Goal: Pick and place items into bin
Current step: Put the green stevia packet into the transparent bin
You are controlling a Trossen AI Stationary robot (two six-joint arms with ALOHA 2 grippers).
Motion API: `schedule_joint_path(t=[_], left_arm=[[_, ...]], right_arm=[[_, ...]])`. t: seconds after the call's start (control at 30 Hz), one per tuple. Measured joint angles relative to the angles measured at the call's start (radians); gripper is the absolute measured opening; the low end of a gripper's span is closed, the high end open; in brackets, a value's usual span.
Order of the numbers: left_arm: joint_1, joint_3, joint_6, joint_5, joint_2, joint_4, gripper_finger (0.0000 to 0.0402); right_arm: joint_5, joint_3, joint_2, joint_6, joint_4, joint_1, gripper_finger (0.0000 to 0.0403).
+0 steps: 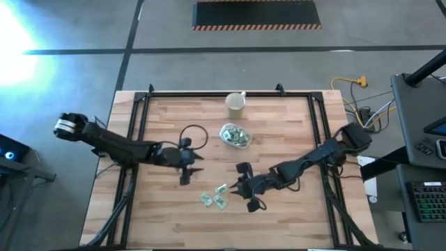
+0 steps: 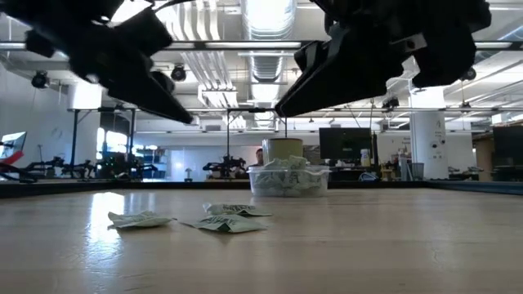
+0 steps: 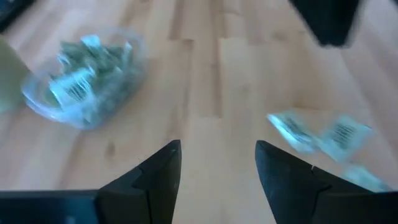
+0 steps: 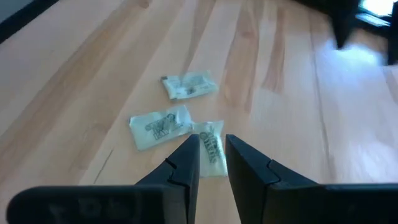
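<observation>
The clear bin (image 1: 235, 135) (image 3: 84, 78) (image 2: 288, 180) stands on the table's far middle, filled with pale-green-and-white packets. Three more packets lie flat on the wood nearer the front: (image 1: 207, 199), (image 1: 221, 189), (image 1: 221, 203), also in the right wrist view as (image 4: 188, 85), (image 4: 160, 126), (image 4: 211, 149). My left gripper (image 1: 201, 164) (image 3: 217, 149) hangs open above the table, left of and nearer than the bin, nothing between its fingers. My right gripper (image 1: 235, 187) (image 4: 211, 142) hovers just right of the loose packets, fingers a narrow gap apart, clear of them.
A pale cream cup (image 1: 235, 104) stands just beyond the bin. A black frame (image 1: 139, 118) runs along the table's left, far and right sides. Bare wood lies in front of the loose packets and toward the near edge (image 1: 230, 237).
</observation>
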Motion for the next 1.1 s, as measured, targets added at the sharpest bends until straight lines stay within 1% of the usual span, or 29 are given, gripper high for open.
schedule_joint_path(t=[0.17, 0.3, 0.43, 0.63, 0.77, 0.93, 1.1], left_arm=[[-0.092, -0.084, -0.095, -0.01, -0.086, 0.028, 0.0189], [-0.148, -0.139, -0.095, -0.044, -0.124, 0.12, 0.0189], [-0.166, -0.157, -0.095, -0.049, -0.149, 0.124, 0.0189], [-0.17, -0.174, -0.095, -0.048, -0.148, 0.117, 0.0189], [-0.17, -0.175, -0.091, -0.049, -0.142, 0.117, 0.0189], [-0.17, -0.174, -0.084, -0.047, -0.136, 0.115, 0.0189], [-0.171, -0.175, -0.084, -0.047, -0.139, 0.112, 0.0189]], right_arm=[[-0.021, 0.0, 0.034, -0.013, 0.106, -0.015, 0.0082], [-0.059, -0.001, 0.041, 0.001, 0.121, -0.029, 0.0107], [-0.06, -0.001, 0.053, 0.016, 0.128, -0.036, 0.0133], [-0.06, 0.0, 0.128, 0.016, 0.188, -0.045, 0.0157], [-0.061, 0.009, 0.181, 0.012, 0.219, -0.056, 0.0164], [-0.135, 0.049, 0.266, 0.035, 0.248, -0.084, 0.0162], [-0.184, 0.084, 0.325, 0.046, 0.23, -0.101, 0.0155]])
